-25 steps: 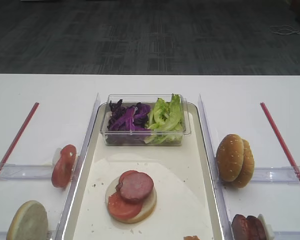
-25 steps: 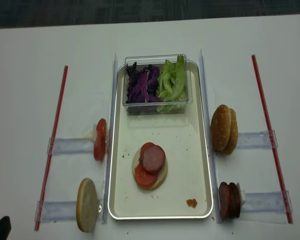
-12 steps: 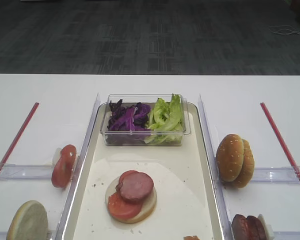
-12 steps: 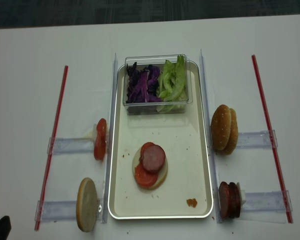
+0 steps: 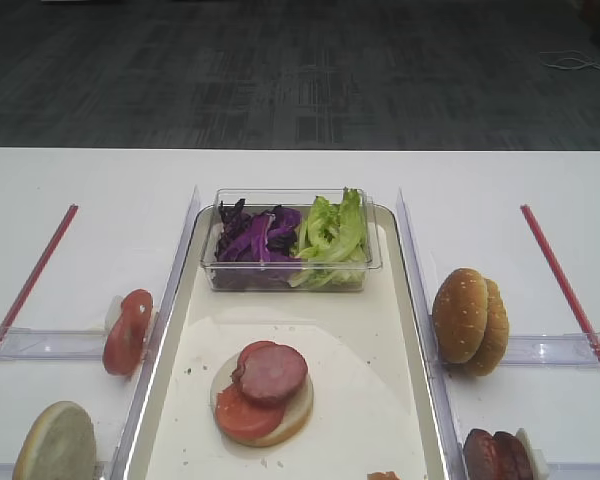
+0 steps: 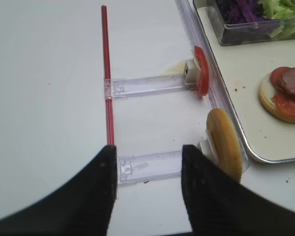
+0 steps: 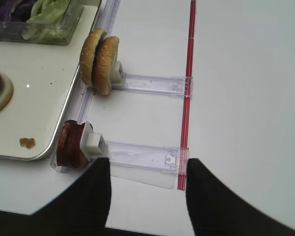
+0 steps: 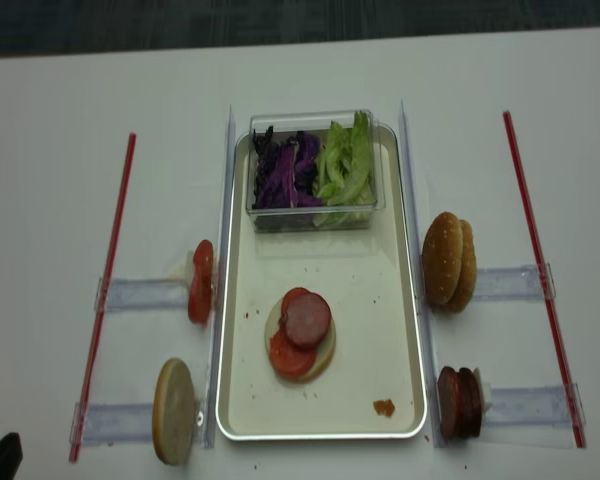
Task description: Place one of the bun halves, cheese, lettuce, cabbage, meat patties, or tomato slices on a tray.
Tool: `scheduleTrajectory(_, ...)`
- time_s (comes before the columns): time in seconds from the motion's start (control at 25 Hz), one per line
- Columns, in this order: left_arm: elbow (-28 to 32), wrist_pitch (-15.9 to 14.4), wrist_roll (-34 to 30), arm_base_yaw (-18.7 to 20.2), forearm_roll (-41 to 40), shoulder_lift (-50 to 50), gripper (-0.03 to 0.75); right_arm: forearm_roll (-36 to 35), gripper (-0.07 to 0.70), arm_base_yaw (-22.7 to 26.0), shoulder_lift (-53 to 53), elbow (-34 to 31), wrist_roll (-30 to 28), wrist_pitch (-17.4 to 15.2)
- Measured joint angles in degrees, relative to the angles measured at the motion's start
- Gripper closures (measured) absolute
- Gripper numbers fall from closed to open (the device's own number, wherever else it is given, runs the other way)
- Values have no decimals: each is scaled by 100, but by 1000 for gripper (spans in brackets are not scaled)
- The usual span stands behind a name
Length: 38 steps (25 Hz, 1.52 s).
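No food moved: both empty grippers (image 7: 143,196) (image 6: 146,189) stay spread, two meat patties (image 8: 458,402) racked beside tray (image 8: 400,300).

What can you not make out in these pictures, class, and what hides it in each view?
- Bottom bun: exterior high view, mostly covered by the tomato slice and patty.
- Patties in the rack: same view, cut off by the bottom edge.
- Box of leaves: right wrist view, cut off by the top edge.
- Orange speck on the tray: too small to identify.
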<state>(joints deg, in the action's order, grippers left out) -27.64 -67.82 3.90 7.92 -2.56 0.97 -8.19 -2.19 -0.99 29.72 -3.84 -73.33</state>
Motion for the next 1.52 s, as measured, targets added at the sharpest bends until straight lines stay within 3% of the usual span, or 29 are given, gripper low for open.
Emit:
scheduleTrajectory(0.16, 0, 0, 0, 0, 0, 0, 423, 0, 255, 0, 0, -9, -203, 26)
scheduleTrajectory(0.64, 0, 0, 0, 0, 0, 0, 423, 23, 255, 0, 0, -247, -488, 778)
scheduleTrajectory(1.52, 0, 0, 0, 0, 0, 0, 423, 45, 255, 0, 0, -247, -488, 811)
